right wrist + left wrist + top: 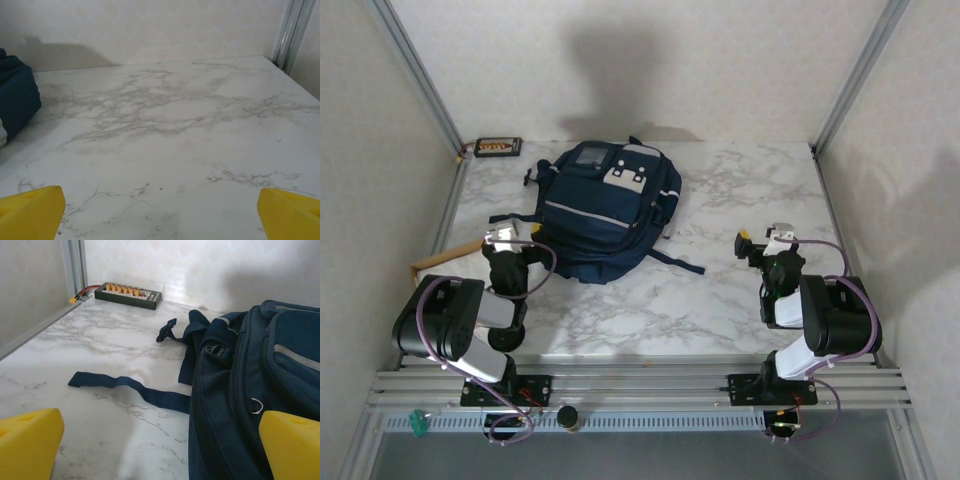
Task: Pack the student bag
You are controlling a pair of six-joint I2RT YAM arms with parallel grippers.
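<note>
The student bag [605,205], a large navy backpack with white patches and a pale stripe, lies flat on the marble table [740,190], left of centre. Its zip is closed in the left wrist view, where the student bag [250,390] takes up the right side and a loose strap [125,385] trails across the marble. My left gripper [505,240] hangs open just left of the bag's near corner, yellow fingertips [27,440] wide apart with nothing between them. My right gripper [770,240] is open over bare marble to the bag's right, its fingertips [30,210] spread, the student bag [17,100] at that view's left edge.
A dark board with orange connectors [498,147] lies at the back left corner, also as the connector board [127,294] by the wall. Metal frame posts [415,70] rise at both back corners. Walls close the table on three sides. A wooden strip [430,262] pokes in at the left edge.
</note>
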